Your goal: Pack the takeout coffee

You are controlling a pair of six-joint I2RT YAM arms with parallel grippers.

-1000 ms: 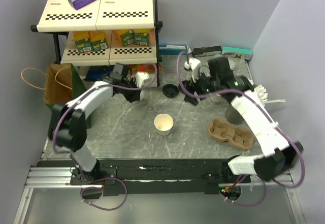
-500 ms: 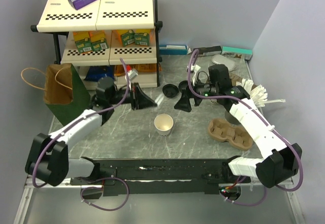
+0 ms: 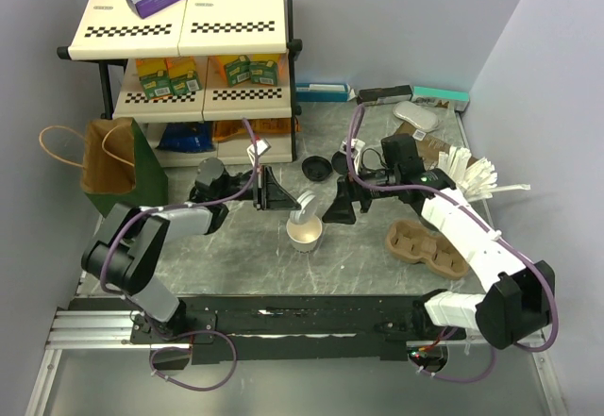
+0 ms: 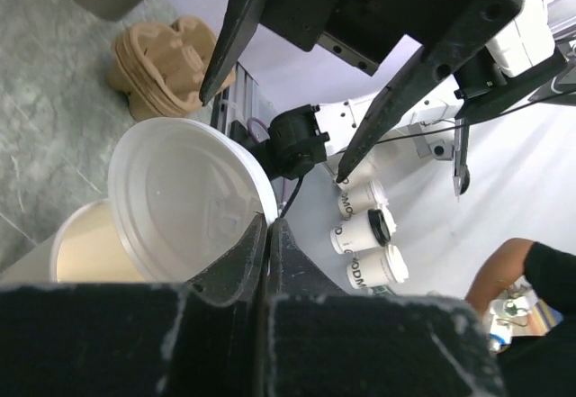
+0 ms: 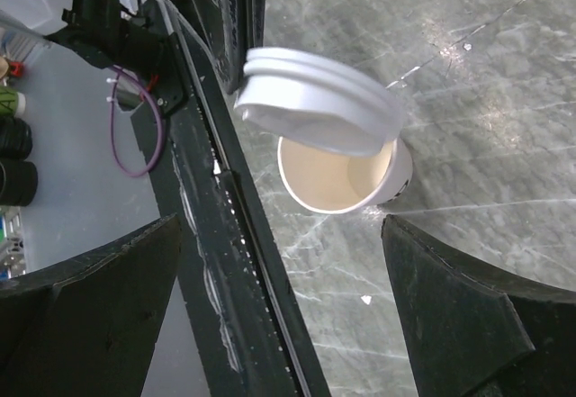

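One white paper cup [image 3: 305, 235] stands open on the table's middle. It also shows in the right wrist view [image 5: 346, 179] and the left wrist view [image 4: 85, 255]. My left gripper [image 3: 286, 201] is shut on the rim of a white plastic lid [image 3: 308, 205], holding it tilted just above the cup's mouth. In the left wrist view, the gripper [image 4: 267, 223] pinches the lid [image 4: 184, 199] at its edge. The lid [image 5: 317, 113] covers part of the cup's mouth. My right gripper [image 3: 338, 208] is open and empty just right of the cup, jaws wide [image 5: 288, 316].
A black lid [image 3: 317, 167] lies behind the cup. A brown pulp cup tray [image 3: 429, 249] lies at the right, also in the left wrist view [image 4: 166, 64]. White sticks [image 3: 477, 175] stand beyond it. A shelf rack [image 3: 189, 58] and a paper bag [image 3: 106, 157] stand at back left.
My left gripper has come from the shelf to the cup with the white lid in it. My right gripper has moved left and nearer, up beside the cup.
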